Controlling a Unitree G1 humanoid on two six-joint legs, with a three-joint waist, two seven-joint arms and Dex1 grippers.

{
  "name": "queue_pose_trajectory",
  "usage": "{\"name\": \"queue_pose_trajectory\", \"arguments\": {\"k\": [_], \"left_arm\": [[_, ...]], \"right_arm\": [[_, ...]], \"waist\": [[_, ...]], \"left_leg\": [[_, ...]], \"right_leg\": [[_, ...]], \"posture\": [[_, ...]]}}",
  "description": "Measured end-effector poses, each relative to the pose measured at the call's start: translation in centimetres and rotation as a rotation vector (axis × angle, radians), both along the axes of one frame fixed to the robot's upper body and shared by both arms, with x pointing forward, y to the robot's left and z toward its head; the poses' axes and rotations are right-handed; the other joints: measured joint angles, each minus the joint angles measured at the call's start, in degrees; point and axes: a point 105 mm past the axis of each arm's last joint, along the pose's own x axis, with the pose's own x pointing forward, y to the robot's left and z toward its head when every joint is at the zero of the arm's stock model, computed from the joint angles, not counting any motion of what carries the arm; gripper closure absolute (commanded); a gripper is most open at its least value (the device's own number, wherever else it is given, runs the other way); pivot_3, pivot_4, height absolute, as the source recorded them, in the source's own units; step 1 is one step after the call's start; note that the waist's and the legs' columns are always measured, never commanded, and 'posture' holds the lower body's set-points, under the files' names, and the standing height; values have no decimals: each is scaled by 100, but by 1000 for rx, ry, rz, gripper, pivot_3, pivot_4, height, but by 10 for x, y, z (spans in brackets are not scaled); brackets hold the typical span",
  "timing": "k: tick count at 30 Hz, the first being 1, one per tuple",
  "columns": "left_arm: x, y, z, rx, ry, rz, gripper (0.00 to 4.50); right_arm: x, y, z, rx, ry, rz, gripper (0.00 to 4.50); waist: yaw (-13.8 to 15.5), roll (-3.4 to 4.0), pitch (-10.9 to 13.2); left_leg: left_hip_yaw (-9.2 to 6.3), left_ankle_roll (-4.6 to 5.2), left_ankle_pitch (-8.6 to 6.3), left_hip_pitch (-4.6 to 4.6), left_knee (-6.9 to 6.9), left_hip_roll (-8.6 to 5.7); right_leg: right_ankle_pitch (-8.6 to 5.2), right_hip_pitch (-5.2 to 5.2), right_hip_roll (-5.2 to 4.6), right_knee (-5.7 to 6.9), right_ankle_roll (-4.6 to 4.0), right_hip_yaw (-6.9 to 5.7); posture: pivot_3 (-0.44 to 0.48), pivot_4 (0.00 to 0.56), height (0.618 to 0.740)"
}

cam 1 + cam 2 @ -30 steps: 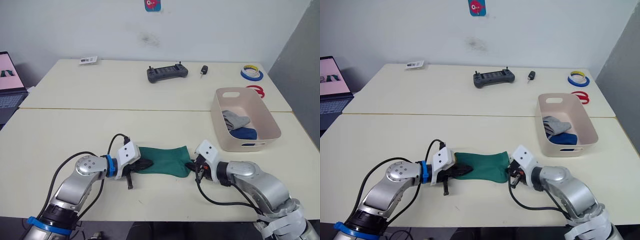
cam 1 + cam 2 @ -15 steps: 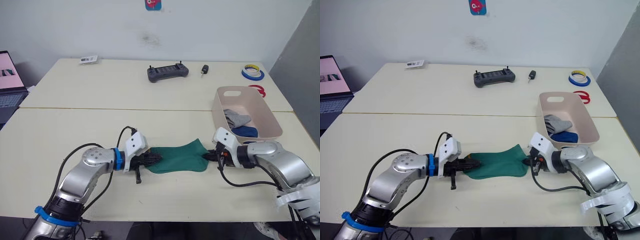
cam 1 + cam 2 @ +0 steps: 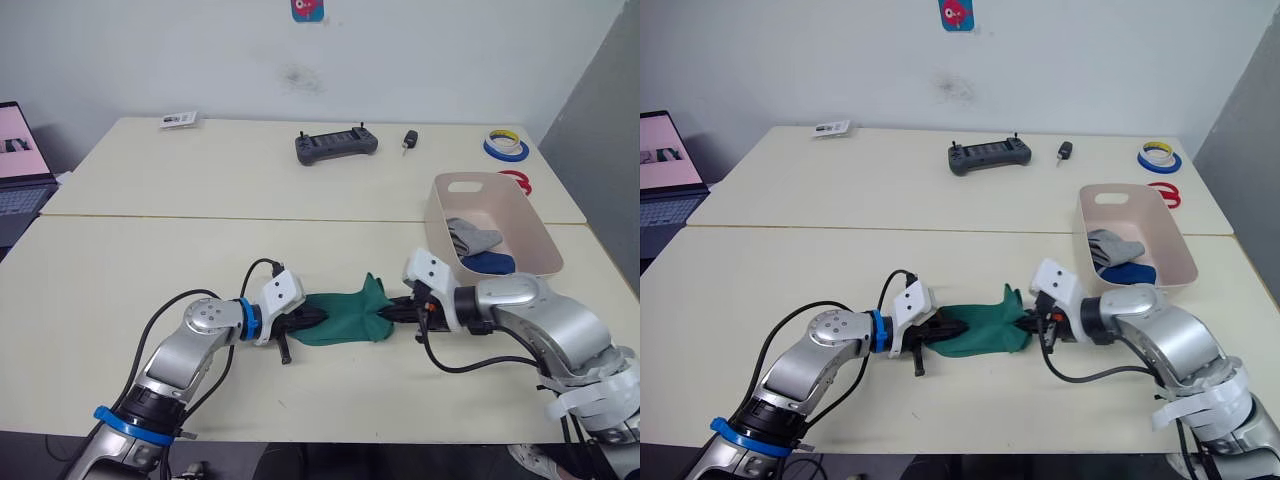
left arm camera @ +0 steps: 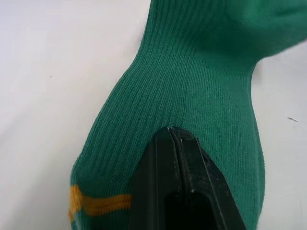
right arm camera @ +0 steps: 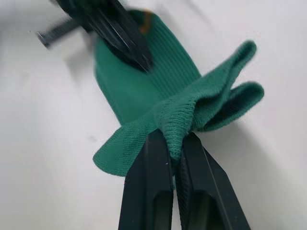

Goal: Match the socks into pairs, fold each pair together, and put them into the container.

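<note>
The green socks lie on the near part of the pale surface, bunched into a short heap with 1 end raised into a small peak. The left gripper rests on the end of the fabric nearer the robot's left, its 2 black fingers pressed together flat on top of the ribbed cloth just past a yellow stripe; whether any cloth lies between them I cannot tell. The right gripper has the opposite end, its fingers closed almost fully on a gathered fold of green fabric that stands up between them, lifted slightly off the surface. The 2 grippers face each other, near together, with the crumpled socks between them. The container stands well to the robot's right of the socks, on the same surface, and inside it lie a grey sock and, just beside it toward the near end, a dark blue sock. On the far surface sit a dark handheld controller, a small black key fob, rolls of tape and a small card.
</note>
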Motion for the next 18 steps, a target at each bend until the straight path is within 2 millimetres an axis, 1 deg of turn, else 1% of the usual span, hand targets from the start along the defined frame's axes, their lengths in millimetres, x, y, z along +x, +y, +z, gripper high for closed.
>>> {"name": "queue_pose_trajectory", "arguments": {"k": [3,5,6,9,13,16,18], "left_arm": [[-1,1,0,-2,1,0,4500],[-2,1,0,-7,6,-4,4500],[-3,2,0,-13,12,-4,4500],[-8,9,1,-36,38,8,4500],[-16,23,7,-29,71,11,4500],[-21,34,14,-4,78,5,4500],[-23,37,14,2,91,6,4500]], "right_arm": [[0,18,3,49,25,6,4482],[1,34,-1,76,62,6,4482],[1,38,-6,81,86,5,4482],[3,44,-16,73,132,-5,4482],[8,44,-25,51,141,-20,4482],[10,44,-28,40,135,-24,4482],[10,46,-27,45,130,-18,4482]], "waist": [[-3,0,0],[-5,1,-1],[-1,1,-1],[-12,1,-1],[-6,1,0],[-6,3,1],[-5,3,1]], "left_leg": [[-1,0,0,1,-1,2],[-3,0,0,1,-2,3],[-3,0,0,0,-1,2],[4,0,0,-1,0,1],[-3,0,0,-2,-2,4],[-2,0,0,-2,-3,3],[0,0,0,-2,-3,1]], "right_leg": [[0,-2,1,0,0,0],[0,-3,1,2,0,-2],[0,-3,1,2,0,-2],[0,-7,-1,1,0,0],[0,-10,0,3,-1,-2],[0,-10,0,3,0,-2],[0,-10,0,2,0,-1]], "posture": [[0,150,740],[0,150,740],[0,150,740],[0,150,740],[0,150,740],[0,150,740],[0,150,740]]}}
